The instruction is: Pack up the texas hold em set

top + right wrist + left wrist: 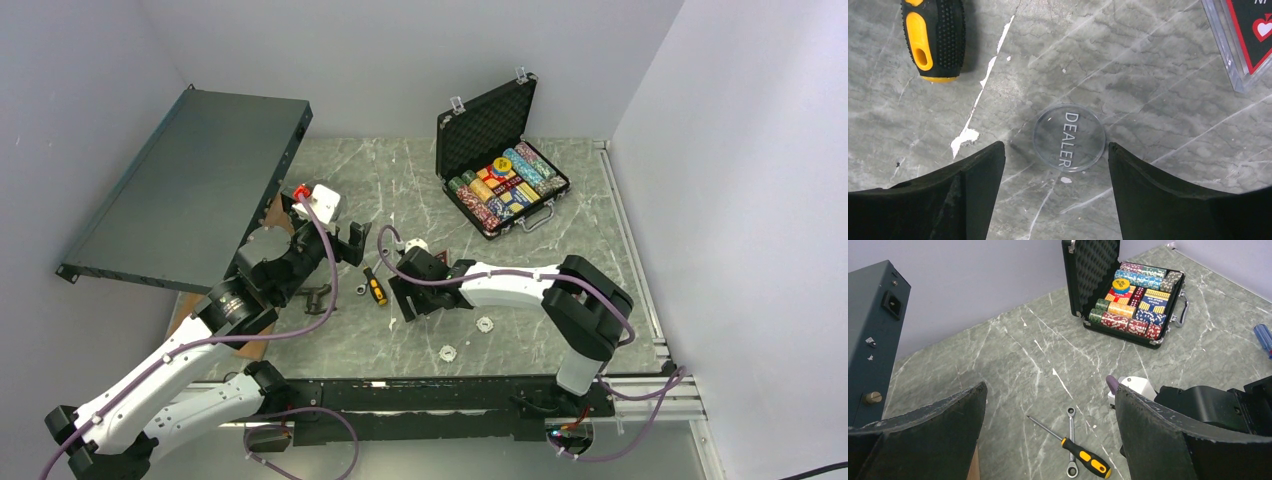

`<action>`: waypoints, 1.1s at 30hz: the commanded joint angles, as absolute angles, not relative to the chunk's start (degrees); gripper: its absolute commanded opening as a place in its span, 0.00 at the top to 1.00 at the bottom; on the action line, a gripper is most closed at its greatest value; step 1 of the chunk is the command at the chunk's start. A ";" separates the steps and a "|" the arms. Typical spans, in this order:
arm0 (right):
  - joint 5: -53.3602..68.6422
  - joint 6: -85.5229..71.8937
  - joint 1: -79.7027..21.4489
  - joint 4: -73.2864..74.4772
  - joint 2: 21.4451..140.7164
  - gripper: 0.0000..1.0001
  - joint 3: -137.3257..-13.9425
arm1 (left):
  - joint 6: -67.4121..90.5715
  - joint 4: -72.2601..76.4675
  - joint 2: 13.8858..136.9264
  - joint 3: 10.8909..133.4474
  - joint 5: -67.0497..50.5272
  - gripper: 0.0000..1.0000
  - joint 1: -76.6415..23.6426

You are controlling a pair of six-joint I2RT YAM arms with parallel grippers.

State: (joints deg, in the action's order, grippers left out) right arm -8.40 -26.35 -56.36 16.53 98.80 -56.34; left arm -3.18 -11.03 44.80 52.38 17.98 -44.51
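since the clear dealer button [1069, 138] lies flat on the worktop [1158, 75], framed by our wide-spread right pincer [1054, 150], we should descend straight, centre it, and close gently on its rim.

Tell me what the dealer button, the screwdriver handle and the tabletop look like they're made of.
Dealer button: probably clear acrylic, glossy; veins show through it and the rim catches glints.
Screwdriver handle: yellow hard plastic with a black dimpled grip, likely rubber, matte.
Tabletop: grey-green marble look with white veins; real stone or printed laminate, cannot tell.
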 commanded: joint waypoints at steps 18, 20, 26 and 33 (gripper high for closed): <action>-15.40 -28.73 -60.25 22.10 104.14 0.36 -60.47 | -2.46 -9.76 44.89 54.01 17.73 0.01 -44.71; -15.35 -28.90 -60.28 21.90 104.26 0.38 -60.22 | -2.35 -9.76 44.82 53.98 17.67 0.01 -44.73; -14.47 -29.33 -60.29 20.38 103.50 0.48 -59.18 | -2.29 -9.89 44.81 54.14 17.43 0.01 -44.74; -17.40 -28.46 -59.34 20.00 99.73 0.58 -58.64 | -2.20 -9.78 44.77 54.05 17.49 0.01 -44.74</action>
State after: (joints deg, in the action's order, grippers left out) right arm -15.16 -28.60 -59.99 19.31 102.30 -60.23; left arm -3.16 -11.03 44.86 52.38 17.87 -44.51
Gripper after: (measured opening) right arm 0.532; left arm 0.992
